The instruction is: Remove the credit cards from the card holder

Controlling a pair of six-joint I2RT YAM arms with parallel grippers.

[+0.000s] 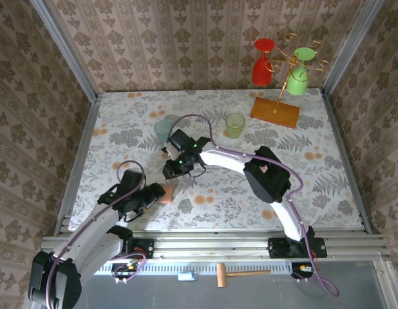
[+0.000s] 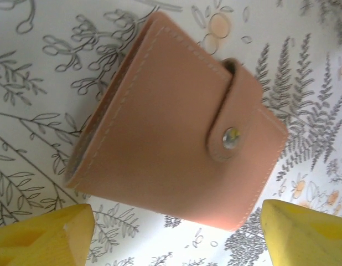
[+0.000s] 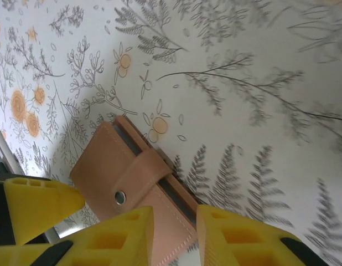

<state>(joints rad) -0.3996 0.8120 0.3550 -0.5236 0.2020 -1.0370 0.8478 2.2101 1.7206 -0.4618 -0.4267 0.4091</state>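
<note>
**While Snapped Shut, Card Holder [image 2: 176, 138] Lies Flat With Both Claws at Its Edges**

As it lies on the near-left part of the floral surface [image 1: 328, 187], the salmon-pink card holder is folded. Its strap is closed over the free edge by a metal snap [image 2: 231, 137]. The stitched outline is in sight along all but the lower edge in the left wrist view. Its contents are hidden.

Left claw [image 2: 176, 213]: open. Its two yellow fingers [image 2: 43, 235] stand wide apart, one off each lower corner of the holder, and neither is seen touching it. The holder's nearest edge falls in the gap between them.

Right claw [image 3: 175, 219]: the jaws stand nearly together with a narrow gap and hold nothing. In the right wrist view the holder's edge below the strap shows through this gap, beneath the fingers. In the overhead view this claw sits just beyond the holder, on its far side.

Room for moving: bare surface lies to the right of the holder and toward the centre. The near rail runs close in front. Farther back, well apart from the holder, stand a teal cup [image 1: 163, 131] and a light green cup [image 1: 235, 124]. An orange-based stand [image 1: 275, 111] with gold hooks occupies the far right corner, carrying a red cup [image 1: 263, 61] and a hanging green cup [image 1: 299, 77]. A small wooden mallet [image 1: 228, 275] lies in front of the arm bases, off the surface.
</note>
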